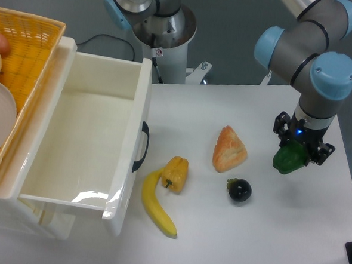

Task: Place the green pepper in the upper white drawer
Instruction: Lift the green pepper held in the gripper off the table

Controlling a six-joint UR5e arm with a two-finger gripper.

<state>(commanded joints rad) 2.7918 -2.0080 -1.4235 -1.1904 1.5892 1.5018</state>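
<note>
The green pepper is a small glossy dark-green pepper at the right side of the table. My gripper is shut on the green pepper from above and holds it well above the table top. The upper white drawer stands pulled open at the left, its inside bare, with a dark curved handle on its front. The pepper is far to the right of the drawer.
A yellow-orange pepper and a banana lie near the drawer's front. A wedge of bread and a dark round fruit lie mid-table. An orange woven basket with a white bowl is at the far left.
</note>
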